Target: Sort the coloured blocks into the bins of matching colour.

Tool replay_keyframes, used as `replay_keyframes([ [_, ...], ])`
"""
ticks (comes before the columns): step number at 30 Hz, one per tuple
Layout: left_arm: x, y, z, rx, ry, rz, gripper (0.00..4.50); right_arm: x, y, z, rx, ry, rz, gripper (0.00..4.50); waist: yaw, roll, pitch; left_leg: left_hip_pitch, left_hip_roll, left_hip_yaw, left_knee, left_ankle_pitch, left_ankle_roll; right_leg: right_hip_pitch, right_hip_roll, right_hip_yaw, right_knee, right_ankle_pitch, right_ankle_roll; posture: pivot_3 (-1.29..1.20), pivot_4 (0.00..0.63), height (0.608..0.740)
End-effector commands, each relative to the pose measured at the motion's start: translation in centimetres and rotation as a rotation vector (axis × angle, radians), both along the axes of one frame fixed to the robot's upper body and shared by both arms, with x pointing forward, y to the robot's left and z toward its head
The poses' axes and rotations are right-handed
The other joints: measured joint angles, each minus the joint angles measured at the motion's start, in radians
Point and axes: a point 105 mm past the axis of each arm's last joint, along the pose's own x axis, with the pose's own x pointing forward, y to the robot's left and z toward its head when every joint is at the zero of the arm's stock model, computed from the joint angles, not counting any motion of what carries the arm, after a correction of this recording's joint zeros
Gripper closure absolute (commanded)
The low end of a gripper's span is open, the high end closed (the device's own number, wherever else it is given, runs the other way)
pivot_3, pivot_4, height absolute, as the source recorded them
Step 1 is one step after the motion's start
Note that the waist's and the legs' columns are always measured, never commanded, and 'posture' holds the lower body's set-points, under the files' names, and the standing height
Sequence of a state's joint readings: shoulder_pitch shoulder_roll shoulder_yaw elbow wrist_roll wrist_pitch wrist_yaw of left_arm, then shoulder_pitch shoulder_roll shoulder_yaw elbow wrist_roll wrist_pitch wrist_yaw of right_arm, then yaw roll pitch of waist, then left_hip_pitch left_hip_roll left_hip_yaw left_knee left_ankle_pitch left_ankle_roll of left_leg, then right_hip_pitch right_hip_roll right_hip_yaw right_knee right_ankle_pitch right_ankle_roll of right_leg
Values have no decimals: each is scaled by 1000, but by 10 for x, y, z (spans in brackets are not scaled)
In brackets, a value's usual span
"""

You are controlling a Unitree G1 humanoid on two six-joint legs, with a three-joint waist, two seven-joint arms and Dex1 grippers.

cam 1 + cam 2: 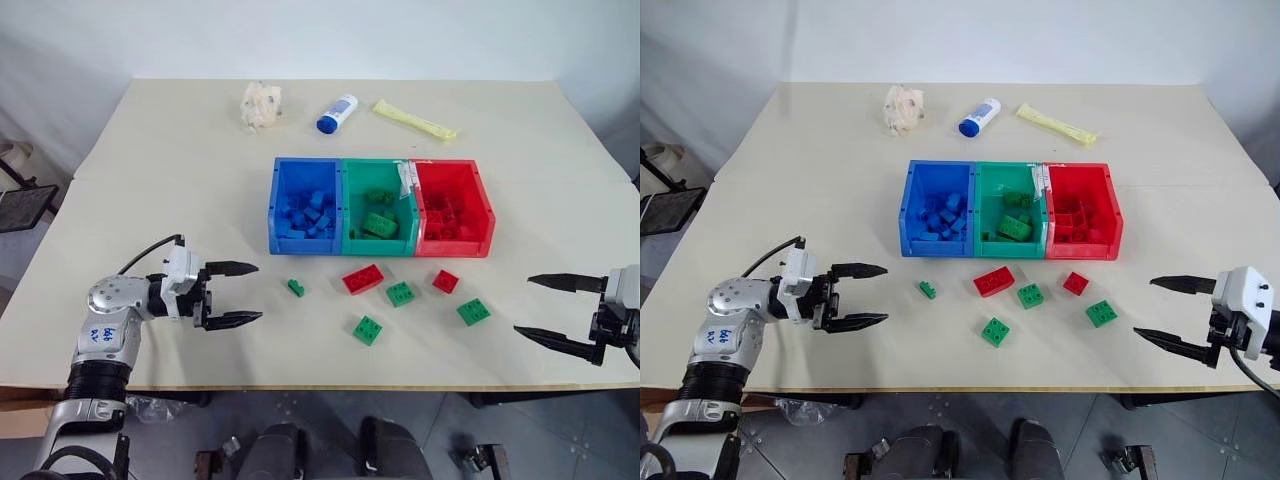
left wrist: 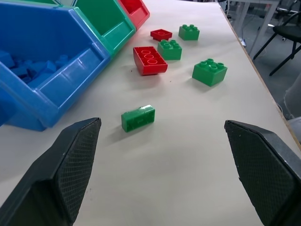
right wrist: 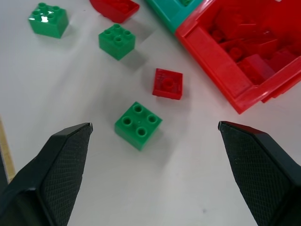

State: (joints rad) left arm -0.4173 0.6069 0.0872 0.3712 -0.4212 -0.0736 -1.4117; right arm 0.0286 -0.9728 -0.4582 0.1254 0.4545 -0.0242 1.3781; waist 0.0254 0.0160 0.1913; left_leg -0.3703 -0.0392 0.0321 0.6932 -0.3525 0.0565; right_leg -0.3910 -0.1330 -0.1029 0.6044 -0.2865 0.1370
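Both jaws spread, empty: left gripper (image 1: pixel 232 294) should straddle the small green studded plastic brick (image 1: pixel 296 288) at its 3 o'clock (squarely), then pinch.

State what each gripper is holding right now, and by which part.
Nothing is held. The left gripper and the right gripper are both open and empty above the table; six blocks lie loose before the bins.

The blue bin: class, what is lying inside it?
The blue bin holds a loose pile of blue blocks, with no other colour visible. Its near wall hides whatever lies low against it.
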Motion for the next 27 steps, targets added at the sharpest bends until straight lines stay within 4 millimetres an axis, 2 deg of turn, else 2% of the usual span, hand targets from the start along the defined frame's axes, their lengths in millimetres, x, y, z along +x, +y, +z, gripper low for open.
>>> replay_keyframes([
  [1,2,-4,6,2,-36,-5,28,0,-1,12,13,-64,-19,0,0,0,0,0,0,0,0,0,0,0,0,0,0,0,0,0,150,740],
  [8,7,-16,14,-59,1,0,28,-4,-9,-1,-62,59,-109,0,1,0,0,0,0,0,0,0,0,0,0,0,1,0,0,0,150,740],
  [13,-1,-22,9,-54,11,-79,28,-24,-28,1,-104,105,-183,0,4,0,0,-1,0,0,0,0,0,0,0,0,0,0,0,0,150,740],
  [19,0,-26,9,-58,16,-112,28,-49,-47,9,-121,143,-266,0,3,0,0,0,0,0,0,0,0,0,0,0,0,0,0,0,150,740],
  [23,1,-26,9,-59,18,-118,28,-60,-48,9,-141,173,-279,0,1,0,0,0,0,0,0,0,0,0,0,1,-1,0,0,0,150,740],
  [27,-1,-27,9,-66,14,-127,28,-53,-34,8,-144,180,-254,0,1,0,0,0,0,0,0,0,0,0,-1,1,-1,0,0,0,150,740],
])
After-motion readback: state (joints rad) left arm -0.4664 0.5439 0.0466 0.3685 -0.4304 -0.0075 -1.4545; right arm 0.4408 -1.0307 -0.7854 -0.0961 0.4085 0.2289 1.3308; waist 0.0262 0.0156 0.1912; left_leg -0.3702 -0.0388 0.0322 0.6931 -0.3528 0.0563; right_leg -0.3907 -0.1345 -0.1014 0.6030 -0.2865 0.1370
